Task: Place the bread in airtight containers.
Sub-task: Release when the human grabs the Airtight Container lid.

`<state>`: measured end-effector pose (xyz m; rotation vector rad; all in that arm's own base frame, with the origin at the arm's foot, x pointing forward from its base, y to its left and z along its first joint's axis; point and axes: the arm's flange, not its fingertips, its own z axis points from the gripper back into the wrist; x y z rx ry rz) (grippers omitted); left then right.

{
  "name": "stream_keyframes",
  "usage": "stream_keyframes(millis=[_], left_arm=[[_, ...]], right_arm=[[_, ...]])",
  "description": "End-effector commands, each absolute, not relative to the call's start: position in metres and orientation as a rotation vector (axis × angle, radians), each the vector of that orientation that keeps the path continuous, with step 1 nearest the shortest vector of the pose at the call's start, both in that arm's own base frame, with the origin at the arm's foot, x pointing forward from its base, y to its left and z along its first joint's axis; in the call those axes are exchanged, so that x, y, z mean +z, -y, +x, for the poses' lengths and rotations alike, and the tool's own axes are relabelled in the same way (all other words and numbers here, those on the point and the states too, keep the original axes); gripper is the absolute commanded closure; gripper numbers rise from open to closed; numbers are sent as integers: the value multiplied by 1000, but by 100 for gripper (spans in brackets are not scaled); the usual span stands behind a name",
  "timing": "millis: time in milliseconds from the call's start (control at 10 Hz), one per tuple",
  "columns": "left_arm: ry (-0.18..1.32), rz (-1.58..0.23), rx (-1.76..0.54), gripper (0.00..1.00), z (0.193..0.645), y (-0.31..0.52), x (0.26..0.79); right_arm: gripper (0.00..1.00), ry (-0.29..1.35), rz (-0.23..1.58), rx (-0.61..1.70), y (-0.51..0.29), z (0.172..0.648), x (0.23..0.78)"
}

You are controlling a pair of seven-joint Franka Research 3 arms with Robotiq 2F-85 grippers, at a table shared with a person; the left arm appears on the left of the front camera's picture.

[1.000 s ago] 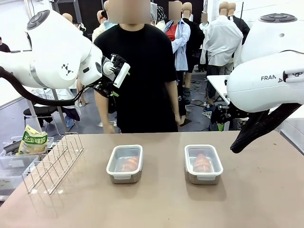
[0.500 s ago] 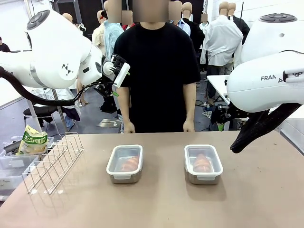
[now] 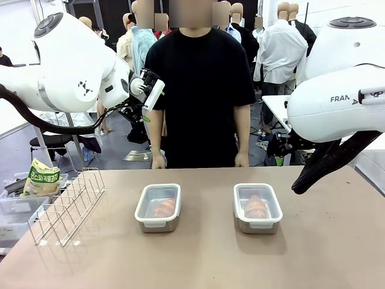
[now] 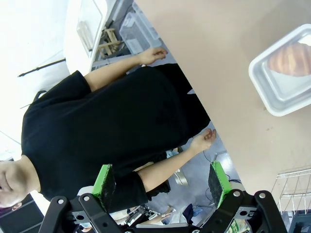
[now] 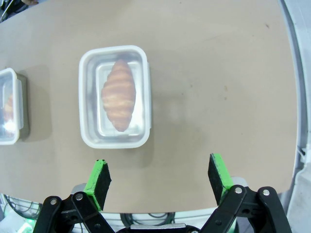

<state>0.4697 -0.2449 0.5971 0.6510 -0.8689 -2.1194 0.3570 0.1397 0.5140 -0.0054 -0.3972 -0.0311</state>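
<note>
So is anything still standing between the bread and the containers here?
Nothing visible. Each croissant already lies inside a steel container with its lid on. Both tools, right and left, are open and empty, raised off the table.

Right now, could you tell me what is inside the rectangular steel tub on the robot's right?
One golden-brown ridged croissant lies inside the rectangular steel tub, under its translucent white-rimmed plastic lid. The lid blurs it; the croissant's underside stays hidden.

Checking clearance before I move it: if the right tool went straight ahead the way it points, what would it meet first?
Probably bare table. The right tool, open, points down at it; the lidded container with the croissant sits off to one side of that line. Depth is unclear.
</note>
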Motion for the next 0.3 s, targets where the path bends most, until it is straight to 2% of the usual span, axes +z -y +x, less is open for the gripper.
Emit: stream_keyframes(millis=[0, 200], left_arm=[[871, 653, -2119, 0, 469, 245, 598], [871, 653, -2119, 0, 469, 245, 598]], right_arm=[[0, 396, -1, -28, -139, 357, 515], [0, 396, -1, -28, -139, 357, 515]])
